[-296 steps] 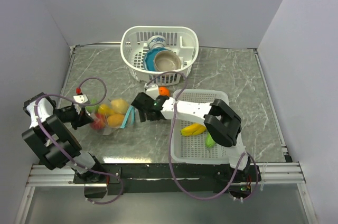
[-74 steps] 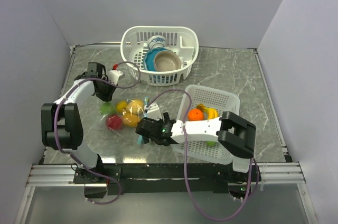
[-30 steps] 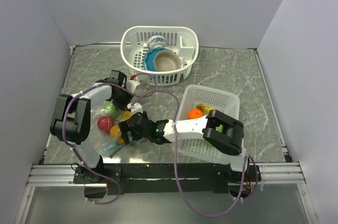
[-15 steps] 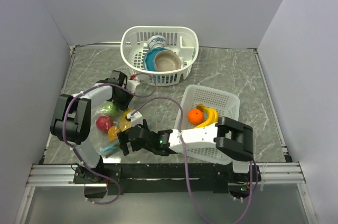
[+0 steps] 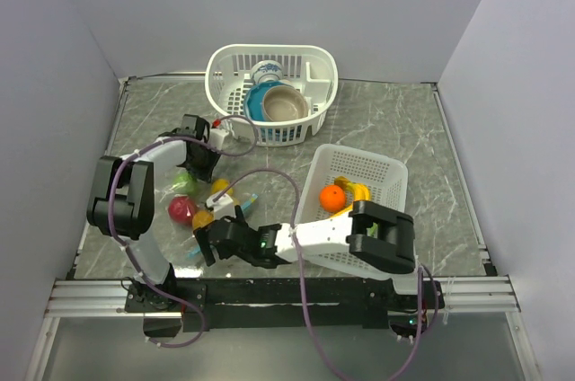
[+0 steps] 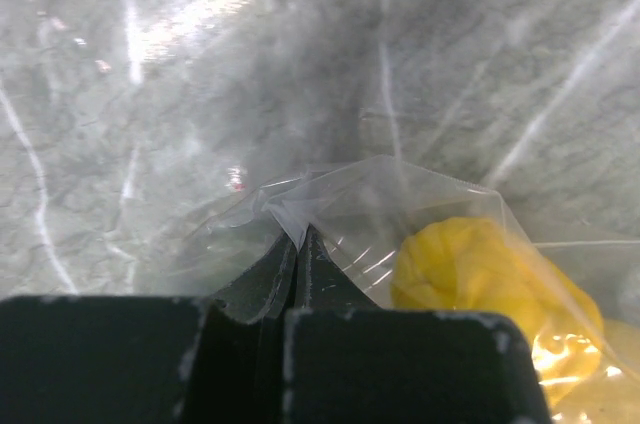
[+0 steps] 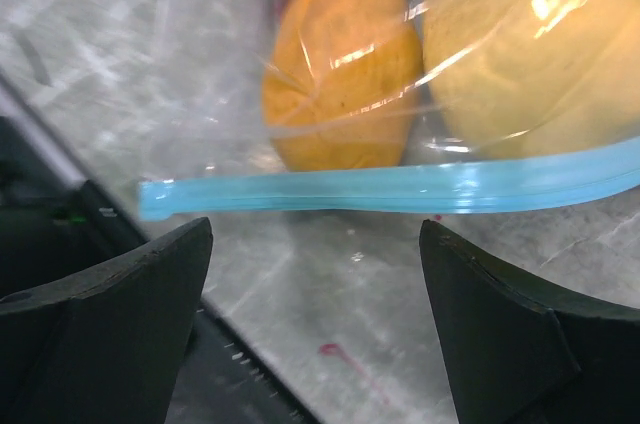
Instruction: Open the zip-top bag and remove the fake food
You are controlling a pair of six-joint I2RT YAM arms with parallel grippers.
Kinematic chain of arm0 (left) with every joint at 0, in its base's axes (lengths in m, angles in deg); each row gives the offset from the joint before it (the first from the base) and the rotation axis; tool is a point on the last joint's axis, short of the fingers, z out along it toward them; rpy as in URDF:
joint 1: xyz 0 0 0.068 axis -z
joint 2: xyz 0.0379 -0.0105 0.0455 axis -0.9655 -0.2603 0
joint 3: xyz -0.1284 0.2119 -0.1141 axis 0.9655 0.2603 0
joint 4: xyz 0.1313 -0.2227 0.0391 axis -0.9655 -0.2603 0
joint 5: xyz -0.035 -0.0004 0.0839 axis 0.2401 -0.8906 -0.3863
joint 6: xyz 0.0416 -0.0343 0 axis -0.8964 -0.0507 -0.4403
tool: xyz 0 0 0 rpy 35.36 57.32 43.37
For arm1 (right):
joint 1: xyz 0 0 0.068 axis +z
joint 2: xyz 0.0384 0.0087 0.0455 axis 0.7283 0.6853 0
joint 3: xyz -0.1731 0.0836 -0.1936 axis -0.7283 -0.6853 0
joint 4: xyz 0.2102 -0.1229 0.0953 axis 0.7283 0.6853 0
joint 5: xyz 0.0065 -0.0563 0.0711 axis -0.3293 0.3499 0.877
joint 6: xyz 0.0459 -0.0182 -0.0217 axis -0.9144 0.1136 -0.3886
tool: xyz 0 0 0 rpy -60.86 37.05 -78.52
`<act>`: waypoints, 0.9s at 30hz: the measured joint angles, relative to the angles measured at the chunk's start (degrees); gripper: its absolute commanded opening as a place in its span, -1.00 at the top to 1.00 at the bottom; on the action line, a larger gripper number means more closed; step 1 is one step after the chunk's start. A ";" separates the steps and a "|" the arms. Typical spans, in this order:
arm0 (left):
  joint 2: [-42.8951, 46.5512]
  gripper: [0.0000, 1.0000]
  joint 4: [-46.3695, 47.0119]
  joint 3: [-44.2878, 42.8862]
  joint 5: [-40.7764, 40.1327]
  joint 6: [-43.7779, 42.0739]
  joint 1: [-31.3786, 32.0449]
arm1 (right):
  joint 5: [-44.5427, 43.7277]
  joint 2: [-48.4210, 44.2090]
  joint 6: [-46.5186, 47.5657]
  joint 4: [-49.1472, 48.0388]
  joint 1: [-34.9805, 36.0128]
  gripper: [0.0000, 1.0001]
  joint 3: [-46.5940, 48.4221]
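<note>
The zip-top bag [image 5: 202, 201] lies at the left of the table with its teal zip strip [image 5: 225, 224] facing the near edge. Inside are a green piece [image 5: 184, 183], a red apple [image 5: 181, 210], an orange fruit [image 5: 202, 218] and a yellow lemon [image 5: 221, 187]. My left gripper [image 5: 199, 158] is shut on the bag's far clear corner [image 6: 290, 219], with the lemon [image 6: 480, 269] beside it. My right gripper [image 5: 208, 242] is open just short of the strip [image 7: 400, 189], which lies across the gap between its jaws [image 7: 315, 229]. The orange fruit [image 7: 340, 64] sits behind the strip.
A white basket [image 5: 377, 170] at the right holds an orange [image 5: 332, 199] and a banana [image 5: 359, 192] and stands under my right arm. A second white basket [image 5: 225, 66] at the back holds bowls and a cup. The table's near edge lies close to my right gripper.
My left gripper has pulled the bag's corner back and to the right. My right gripper has shifted a little left near the front edge, and the teal strip has swung more diagonal.
</note>
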 measured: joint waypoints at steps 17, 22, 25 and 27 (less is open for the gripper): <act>-0.11 0.98 2.29 0.52 -1.57 -1.77 -0.79 | -3.04 5.20 6.29 0.17 -2.16 -0.89 3.63; -0.02 0.98 2.64 0.68 -1.60 -1.92 -0.85 | -3.21 7.02 6.69 0.44 -2.73 -0.90 7.91; 0.04 0.99 2.67 0.68 -1.55 -1.88 -0.90 | -2.82 8.48 6.62 0.31 -2.75 -0.92 10.14; 0.24 0.98 2.73 0.83 -1.51 -1.66 -0.92 | -2.60 9.31 6.47 0.66 -2.75 -0.92 11.37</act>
